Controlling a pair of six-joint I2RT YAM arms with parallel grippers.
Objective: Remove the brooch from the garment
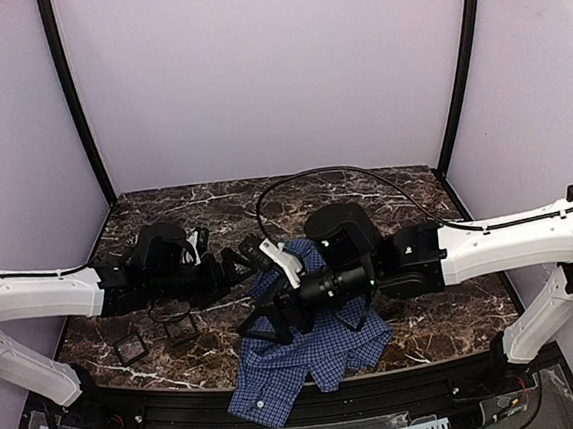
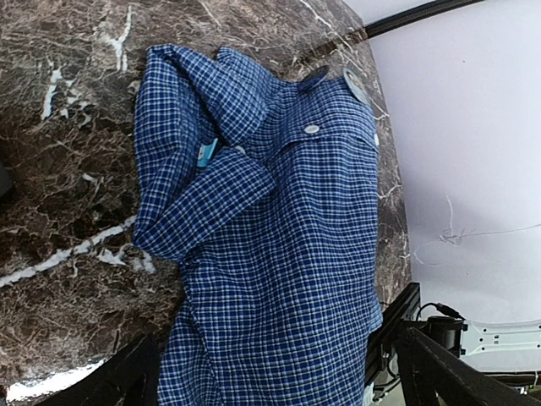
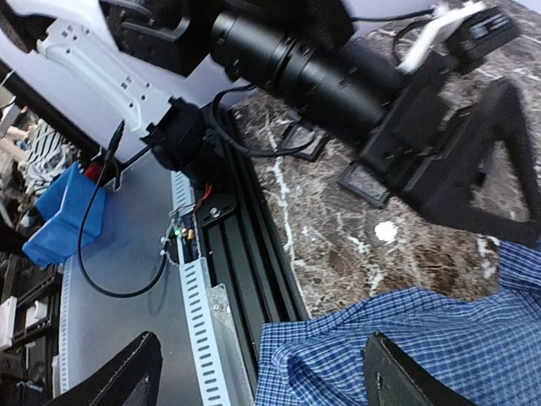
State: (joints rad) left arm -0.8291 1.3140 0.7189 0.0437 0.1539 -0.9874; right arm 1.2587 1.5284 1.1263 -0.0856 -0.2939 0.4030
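The garment (image 1: 314,358), a blue-and-white checked shirt, lies crumpled at the table's front centre, and its hem hangs over the front edge. In the left wrist view the garment (image 2: 279,254) fills the middle, with white buttons and the collar at the top. A pale round disc (image 2: 355,85) sits by the collar and may be the brooch; I cannot tell. My left gripper (image 1: 266,266) hovers over the shirt's upper left and is open and empty (image 2: 287,385). My right gripper (image 1: 266,322) is open and empty over the shirt's left edge (image 3: 262,385).
Two small black square frames (image 1: 129,347) (image 1: 181,329) lie on the marble table (image 1: 426,318) to the left of the shirt. A black rail and a white slotted cable duct (image 3: 199,321) run along the front edge. The two arms are close together over the shirt.
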